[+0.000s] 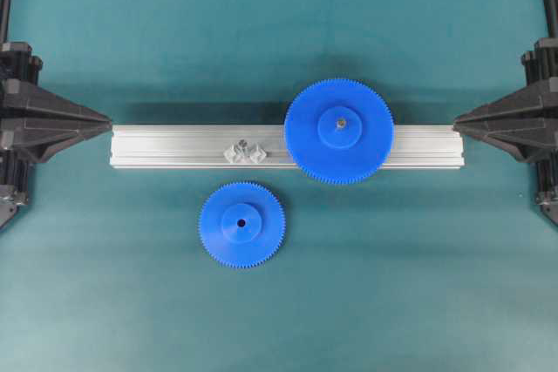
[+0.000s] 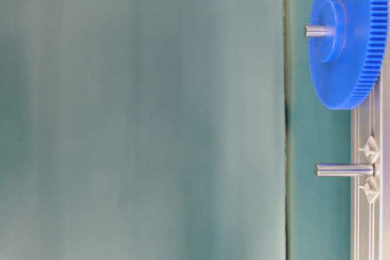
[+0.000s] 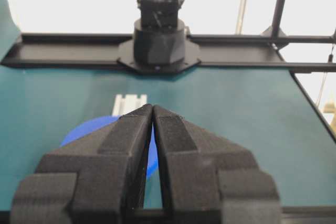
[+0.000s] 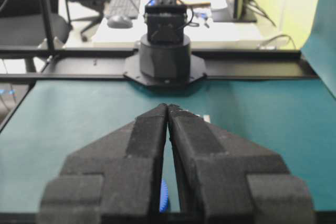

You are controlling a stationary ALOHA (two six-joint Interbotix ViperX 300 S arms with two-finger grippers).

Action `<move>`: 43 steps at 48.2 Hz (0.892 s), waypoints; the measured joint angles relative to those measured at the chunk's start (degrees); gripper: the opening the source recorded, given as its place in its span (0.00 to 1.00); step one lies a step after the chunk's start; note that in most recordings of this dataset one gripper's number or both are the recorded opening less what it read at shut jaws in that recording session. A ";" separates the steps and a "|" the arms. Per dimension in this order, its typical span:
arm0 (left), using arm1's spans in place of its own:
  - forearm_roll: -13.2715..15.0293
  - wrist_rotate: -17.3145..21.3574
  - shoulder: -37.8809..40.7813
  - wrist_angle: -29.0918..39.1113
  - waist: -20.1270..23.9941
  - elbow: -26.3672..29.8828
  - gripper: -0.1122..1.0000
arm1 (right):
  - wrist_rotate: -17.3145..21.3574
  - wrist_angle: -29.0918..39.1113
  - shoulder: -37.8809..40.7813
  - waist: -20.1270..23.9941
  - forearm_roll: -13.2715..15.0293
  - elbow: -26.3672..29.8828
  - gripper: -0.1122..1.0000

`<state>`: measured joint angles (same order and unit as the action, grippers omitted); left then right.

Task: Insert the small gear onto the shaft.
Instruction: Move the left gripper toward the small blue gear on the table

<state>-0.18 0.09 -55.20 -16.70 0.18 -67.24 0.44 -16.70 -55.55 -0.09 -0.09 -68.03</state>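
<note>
Grippers parked at both table edges, nothing held. My left gripper (image 1: 106, 118) sits far left, fingers pressed together at the tips, empty. Just right of it begins the aluminium rail (image 1: 166, 147), lying crosswise on the green mat (image 1: 105, 285).

Next along: the shaft (image 1: 245, 144), a thin grey pin standing up from the rail between two clear faceted clips, bare on top. The table-level view shows it straight and free of anything (image 2: 344, 170).

Small gear (image 1: 241, 224) lies flat on the mat just in front of the rail, a little left of the shaft, hub up, dark centre hole showing. Untouched.

Further right, the big gear (image 1: 338, 131) is already seated on its own pin on the rail. Far right, my right gripper (image 1: 457, 118), fingers also together, empty.

My judgement for the pickup: open first, come down on the small gear's rim or raised hub, keep it level. Line hole over pin squarely before lowering; tilt would likely jam it. Teeth may need a slight turn to mesh with the big gear.
</note>
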 measured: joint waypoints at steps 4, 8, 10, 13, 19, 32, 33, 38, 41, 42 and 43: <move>-0.35 0.35 0.44 2.64 0.00 0.09 0.16 | 0.09 0.09 0.00 -0.09 -0.09 -0.62 0.22; -0.62 0.26 1.14 5.27 -0.18 0.09 0.08 | 0.26 0.26 -0.18 -0.18 -0.35 -1.85 0.14; -0.62 0.26 1.05 6.06 -0.26 0.18 0.08 | 0.79 0.35 -0.26 -0.18 -0.70 -2.46 0.12; -0.70 0.26 0.97 7.03 -0.44 0.53 0.08 | 1.67 0.44 -0.44 -0.18 -0.88 -2.90 0.11; -0.70 -0.26 1.14 9.93 -1.23 0.97 0.08 | 3.34 1.93 -0.44 -0.18 -1.05 -3.16 0.10; -0.70 -0.70 4.83 18.54 -2.29 3.08 0.08 | 3.87 10.55 -0.09 -0.26 -1.05 -2.20 0.10; -0.70 -0.70 5.27 18.81 -2.20 3.25 0.08 | 3.87 11.07 -0.09 -0.26 -1.05 -2.11 0.10; -0.79 -0.79 8.00 19.95 -2.20 4.66 0.08 | 3.87 13.18 0.44 -0.26 -1.23 -1.58 0.10; -0.70 -0.79 10.11 20.30 -2.29 5.45 0.08 | 3.87 14.06 1.05 -0.26 -1.23 -1.23 0.10; -0.70 -0.79 11.07 20.48 -2.29 5.80 0.08 | 3.87 14.33 1.41 -0.26 -1.32 -1.14 0.10; -0.70 -0.79 11.95 20.57 -2.29 6.06 0.08 | 3.96 14.50 1.76 -0.26 -1.32 -0.97 0.10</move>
<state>-0.88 -0.70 -43.24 3.87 -2.11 -61.17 4.39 -2.20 -53.79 -0.35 -1.41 -68.99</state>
